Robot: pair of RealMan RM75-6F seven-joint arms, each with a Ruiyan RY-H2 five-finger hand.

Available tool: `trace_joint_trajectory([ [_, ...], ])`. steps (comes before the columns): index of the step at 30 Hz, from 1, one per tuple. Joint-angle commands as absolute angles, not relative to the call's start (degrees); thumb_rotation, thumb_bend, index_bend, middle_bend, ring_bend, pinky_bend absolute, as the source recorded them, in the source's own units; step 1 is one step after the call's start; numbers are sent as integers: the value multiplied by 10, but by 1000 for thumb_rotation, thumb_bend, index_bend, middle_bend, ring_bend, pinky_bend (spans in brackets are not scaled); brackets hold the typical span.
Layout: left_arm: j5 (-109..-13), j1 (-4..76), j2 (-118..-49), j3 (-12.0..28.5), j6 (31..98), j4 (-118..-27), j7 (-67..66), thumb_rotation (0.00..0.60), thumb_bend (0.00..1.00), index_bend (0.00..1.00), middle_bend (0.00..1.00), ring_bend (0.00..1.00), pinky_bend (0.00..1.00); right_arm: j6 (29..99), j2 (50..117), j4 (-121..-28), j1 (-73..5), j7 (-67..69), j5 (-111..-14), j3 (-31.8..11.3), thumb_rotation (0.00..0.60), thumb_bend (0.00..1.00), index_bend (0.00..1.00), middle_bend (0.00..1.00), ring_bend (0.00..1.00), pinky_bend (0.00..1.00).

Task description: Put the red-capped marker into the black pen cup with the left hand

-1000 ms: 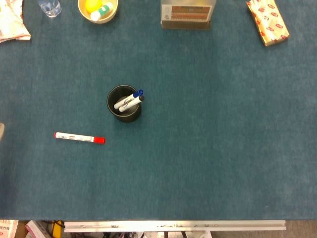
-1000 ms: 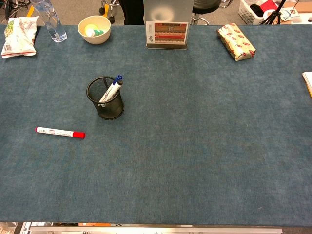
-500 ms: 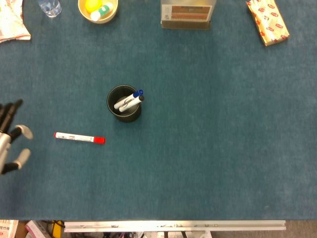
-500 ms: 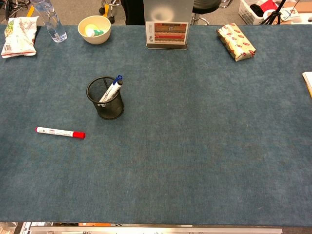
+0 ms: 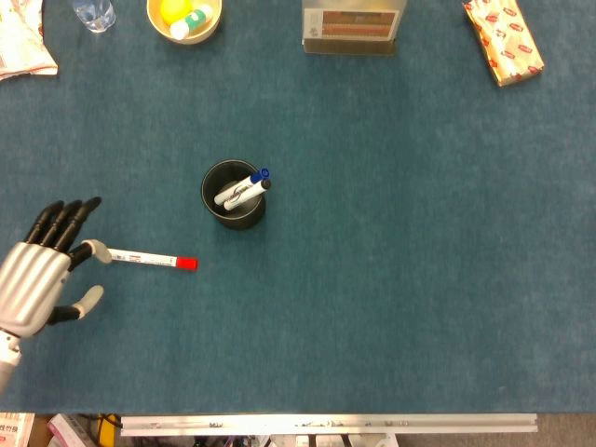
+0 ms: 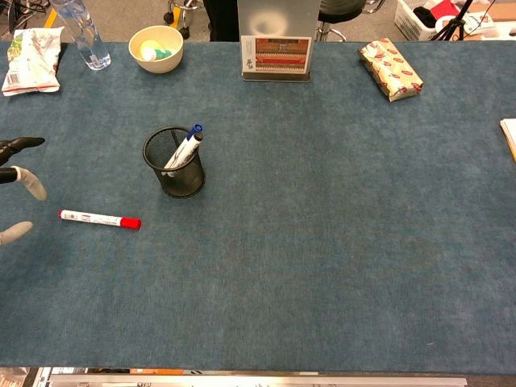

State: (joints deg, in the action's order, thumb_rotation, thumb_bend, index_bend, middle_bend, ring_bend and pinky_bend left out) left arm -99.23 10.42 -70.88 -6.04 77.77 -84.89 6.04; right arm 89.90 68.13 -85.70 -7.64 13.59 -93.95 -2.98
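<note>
The red-capped marker [image 5: 149,260] [image 6: 99,218] lies flat on the blue table cloth, its red cap pointing right. The black mesh pen cup [image 5: 232,196] [image 6: 173,165] stands upright behind it to the right, with a blue-capped and a black-capped marker inside. My left hand [image 5: 44,273] [image 6: 16,186] hovers at the left edge, fingers spread, holding nothing; in the head view one fingertip overlaps the marker's white tail end, and whether it touches the marker is unclear. My right hand shows in neither view.
Along the far edge stand a water bottle [image 6: 82,32], a bowl [image 6: 156,48] with small items, a sign holder [image 6: 275,50], a snack bag [image 6: 33,60] and a wrapped package [image 6: 390,69]. A white sheet edge [image 6: 509,135] sits at the far right.
My left hand has come in from the left edge toward the marker's tail end. The marker and the cup have not moved.
</note>
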Motion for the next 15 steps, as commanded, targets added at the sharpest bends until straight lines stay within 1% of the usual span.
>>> trace_joint_trajectory([
  [1, -982, 117, -711, -56, 755, -861, 44, 600, 284, 397, 0, 0, 0, 900, 680, -858, -76, 137, -938, -31, 600, 96, 569, 499, 397, 427],
  [6, -971, 131, -711, -53, 729, -880, 22, 600, 284, 397, 0, 0, 0, 902, 678, -860, -75, 139, -937, -32, 600, 95, 569, 499, 397, 427],
  [11, -941, 157, -717, -41, 677, -900, -19, 600, 285, 398, 0, 0, 0, 905, 674, -862, -74, 144, -934, -35, 600, 96, 569, 499, 397, 427],
  [15, -916, 168, -724, -34, 651, -904, -41, 600, 284, 398, 0, 0, 0, 907, 672, -863, -72, 147, -931, -37, 600, 96, 569, 499, 398, 427],
])
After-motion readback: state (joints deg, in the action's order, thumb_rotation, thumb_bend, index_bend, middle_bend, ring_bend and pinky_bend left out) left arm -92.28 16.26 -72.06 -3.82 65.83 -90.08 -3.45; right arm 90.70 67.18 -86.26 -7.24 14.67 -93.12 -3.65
